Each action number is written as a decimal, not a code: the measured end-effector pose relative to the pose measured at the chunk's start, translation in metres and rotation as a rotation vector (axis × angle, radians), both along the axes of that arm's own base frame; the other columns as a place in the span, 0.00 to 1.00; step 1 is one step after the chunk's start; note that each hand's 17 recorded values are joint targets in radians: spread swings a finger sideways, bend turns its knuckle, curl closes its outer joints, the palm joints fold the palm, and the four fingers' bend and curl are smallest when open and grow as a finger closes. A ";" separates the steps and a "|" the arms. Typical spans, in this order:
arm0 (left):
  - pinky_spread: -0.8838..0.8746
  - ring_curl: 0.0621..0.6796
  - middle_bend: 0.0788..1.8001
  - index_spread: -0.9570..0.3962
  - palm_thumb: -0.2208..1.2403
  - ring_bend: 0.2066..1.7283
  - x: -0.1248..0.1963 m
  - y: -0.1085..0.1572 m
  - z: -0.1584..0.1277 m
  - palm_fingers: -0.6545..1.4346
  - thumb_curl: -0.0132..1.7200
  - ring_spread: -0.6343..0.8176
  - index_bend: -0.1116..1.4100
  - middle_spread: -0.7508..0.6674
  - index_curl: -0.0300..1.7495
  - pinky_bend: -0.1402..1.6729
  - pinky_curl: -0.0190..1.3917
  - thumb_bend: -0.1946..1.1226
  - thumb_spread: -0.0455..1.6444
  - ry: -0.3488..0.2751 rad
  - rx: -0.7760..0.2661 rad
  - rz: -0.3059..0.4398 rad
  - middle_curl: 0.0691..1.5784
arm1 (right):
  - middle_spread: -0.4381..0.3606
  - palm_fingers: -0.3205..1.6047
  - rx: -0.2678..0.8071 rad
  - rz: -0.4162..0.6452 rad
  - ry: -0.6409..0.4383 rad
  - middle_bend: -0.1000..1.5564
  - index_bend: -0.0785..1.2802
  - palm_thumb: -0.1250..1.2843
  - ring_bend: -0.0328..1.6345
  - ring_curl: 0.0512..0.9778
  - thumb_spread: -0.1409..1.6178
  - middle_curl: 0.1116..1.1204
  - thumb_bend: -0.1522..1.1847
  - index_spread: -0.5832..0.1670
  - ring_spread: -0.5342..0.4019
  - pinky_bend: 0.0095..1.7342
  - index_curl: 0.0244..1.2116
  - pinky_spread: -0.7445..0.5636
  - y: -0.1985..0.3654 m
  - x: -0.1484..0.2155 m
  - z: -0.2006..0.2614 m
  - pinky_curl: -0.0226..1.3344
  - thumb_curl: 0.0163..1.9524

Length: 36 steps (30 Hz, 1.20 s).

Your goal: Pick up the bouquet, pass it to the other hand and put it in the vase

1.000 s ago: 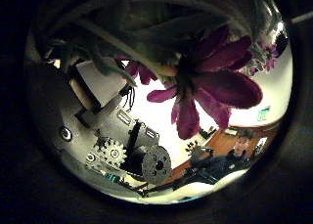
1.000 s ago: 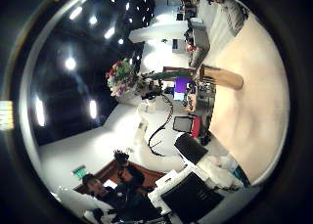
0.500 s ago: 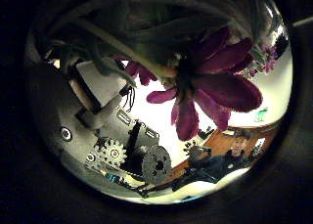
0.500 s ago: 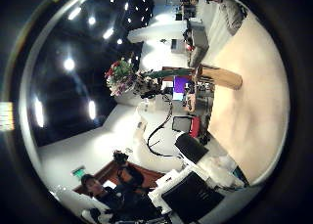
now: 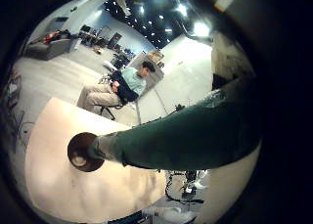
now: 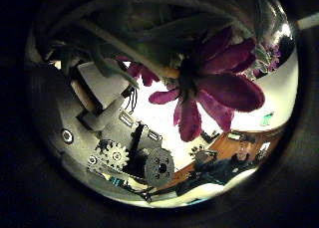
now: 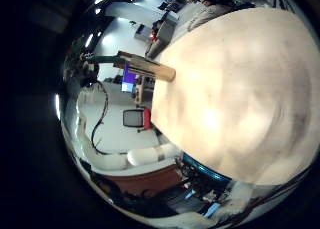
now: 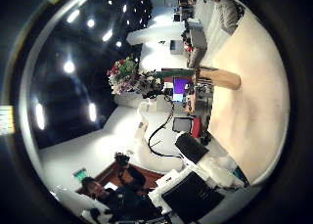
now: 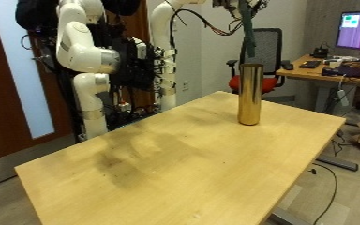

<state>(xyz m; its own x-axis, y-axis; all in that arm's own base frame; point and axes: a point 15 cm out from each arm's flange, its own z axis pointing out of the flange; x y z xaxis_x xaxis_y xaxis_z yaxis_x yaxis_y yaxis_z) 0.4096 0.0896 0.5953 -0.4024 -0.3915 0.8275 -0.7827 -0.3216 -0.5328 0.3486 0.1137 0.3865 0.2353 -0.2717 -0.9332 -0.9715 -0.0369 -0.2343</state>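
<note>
A tall gold vase (image 9: 248, 92) stands upright near the table's (image 9: 168, 159) far corner. The bouquet's green stems (image 9: 248, 33) hang straight down from the view's top edge to the vase's mouth. The left little finger side palm view looks along the stems (image 5: 186, 136) at the dark mouth of the vase (image 5: 85, 152), which their tip meets. A purple flower (image 6: 209, 84) fills the left thumb side palm view beside my left hand's (image 6: 135, 160) geared fingers, which hold the bouquet. My right hand (image 8: 191, 190) is far off; it sees the bouquet (image 8: 122, 73) and vase (image 8: 223, 78).
Beside the table's far edge stand the white arm columns (image 9: 82, 56). Behind the vase are an office chair (image 9: 271, 47) and a desk with a monitor (image 9: 359, 30). The wooden tabletop stretches bare toward the near edge.
</note>
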 end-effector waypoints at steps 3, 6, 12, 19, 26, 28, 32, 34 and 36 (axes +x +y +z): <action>0.09 0.90 0.50 0.38 0.96 0.74 0.001 0.004 -0.003 0.82 0.53 0.13 0.20 0.09 0.96 0.55 0.49 0.13 0.03 -0.001 -0.003 0.005 0.73 | 0.72 0.17 -0.002 0.003 0.004 0.17 0.18 0.57 0.17 0.24 0.64 0.15 0.09 0.32 0.78 0.19 0.22 0.84 0.001 -0.001 0.000 0.26 0.20; 0.09 0.90 0.50 0.39 0.96 0.74 0.003 0.004 -0.007 0.82 0.53 0.13 0.20 0.09 0.96 0.55 0.49 0.13 0.03 0.004 -0.011 0.003 0.73 | 0.73 0.17 -0.002 0.002 0.004 0.17 0.18 0.57 0.17 0.24 0.64 0.15 0.09 0.32 0.78 0.19 0.22 0.84 0.001 0.000 0.000 0.26 0.20; 0.09 0.91 0.51 0.41 0.96 0.74 0.005 0.006 -0.014 0.82 0.53 0.13 0.20 0.09 0.96 0.54 0.49 0.13 0.03 0.005 -0.017 0.006 0.73 | 0.73 0.17 -0.002 0.008 0.004 0.17 0.18 0.57 0.17 0.24 0.64 0.15 0.09 0.32 0.78 0.20 0.22 0.84 0.003 -0.001 0.001 0.26 0.20; 0.08 0.87 0.48 0.43 0.80 0.69 0.008 0.012 -0.036 0.76 0.49 0.12 0.19 0.10 0.95 0.52 0.48 0.10 0.14 0.032 -0.048 0.009 0.71 | 0.73 0.17 -0.007 0.017 0.008 0.17 0.19 0.57 0.17 0.24 0.64 0.16 0.09 0.33 0.78 0.20 0.22 0.84 0.005 -0.002 -0.001 0.26 0.21; 0.67 0.44 0.05 0.65 0.47 0.30 0.009 0.022 -0.061 0.19 0.31 0.64 0.06 0.62 0.63 0.29 0.34 0.10 0.51 0.091 -0.014 0.021 0.45 | 0.73 0.17 -0.010 0.024 0.009 0.17 0.19 0.57 0.17 0.24 0.64 0.16 0.09 0.32 0.77 0.20 0.23 0.84 0.007 -0.004 0.000 0.26 0.21; 0.77 0.38 0.03 0.80 0.41 0.27 0.014 0.031 -0.063 0.17 0.26 0.75 0.07 0.82 0.48 0.29 0.31 0.11 0.51 0.083 -0.011 0.056 0.35 | 0.73 0.17 -0.010 0.024 0.008 0.17 0.19 0.57 0.17 0.24 0.64 0.16 0.09 0.33 0.77 0.20 0.23 0.84 0.007 -0.003 0.000 0.26 0.21; 0.82 0.33 0.03 0.88 0.38 0.22 0.019 0.050 -0.071 0.19 0.23 0.81 0.10 0.91 0.31 0.27 0.28 0.11 0.50 0.083 -0.010 0.120 0.25 | 0.73 0.17 -0.010 0.027 0.011 0.17 0.19 0.57 0.17 0.24 0.64 0.15 0.09 0.33 0.77 0.20 0.23 0.84 0.008 -0.004 -0.001 0.26 0.20; 0.83 0.32 0.04 0.89 0.37 0.21 0.015 0.056 -0.073 0.20 0.22 0.82 0.11 0.92 0.27 0.26 0.27 0.11 0.50 0.085 -0.013 0.128 0.22 | 0.73 0.17 -0.010 0.025 0.011 0.17 0.19 0.57 0.17 0.24 0.64 0.15 0.09 0.33 0.77 0.20 0.23 0.84 0.008 -0.004 -0.001 0.26 0.20; 0.84 0.30 0.04 0.89 0.36 0.20 0.010 0.062 -0.073 0.20 0.22 0.83 0.12 0.93 0.23 0.25 0.26 0.12 0.49 0.083 -0.014 0.135 0.20 | 0.73 0.17 -0.010 0.028 0.013 0.17 0.19 0.57 0.17 0.24 0.64 0.15 0.09 0.33 0.77 0.20 0.23 0.84 0.008 -0.004 -0.001 0.26 0.20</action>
